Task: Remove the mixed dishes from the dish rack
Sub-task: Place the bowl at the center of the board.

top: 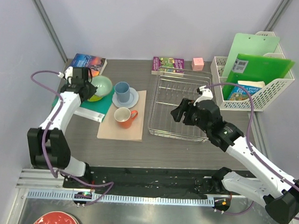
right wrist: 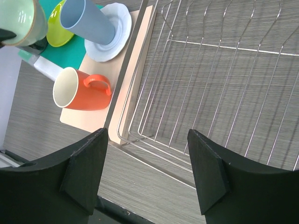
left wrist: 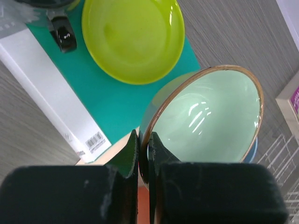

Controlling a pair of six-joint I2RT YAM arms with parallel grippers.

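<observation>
— Bowl, the sage-green one [left wrist: 205, 116]: where has it got to?
— Over on the left, out of the dish rack [top: 177, 135] and tilted on edge. The left gripper [left wrist: 144, 154] is pinched tight on its rim, just beside the lime-green plate [left wrist: 133, 37] on the teal book [left wrist: 70, 84].
— So how should it go down?
— Slowly, I'd say. Level it, set it down on the lime-green plate, and let go only once the base sits flat. A rim pinch like that could let it swing.
— And the other arm?
— The right gripper [right wrist: 147, 161] hangs over the rack, jaws apart, holding nothing. I see no dishes between the wires. The light blue cup [top: 122, 92] stands on the white plate [top: 134, 98], and the orange mug [top: 124, 117] is on the tan mat [top: 119, 133] on the worktop.
</observation>
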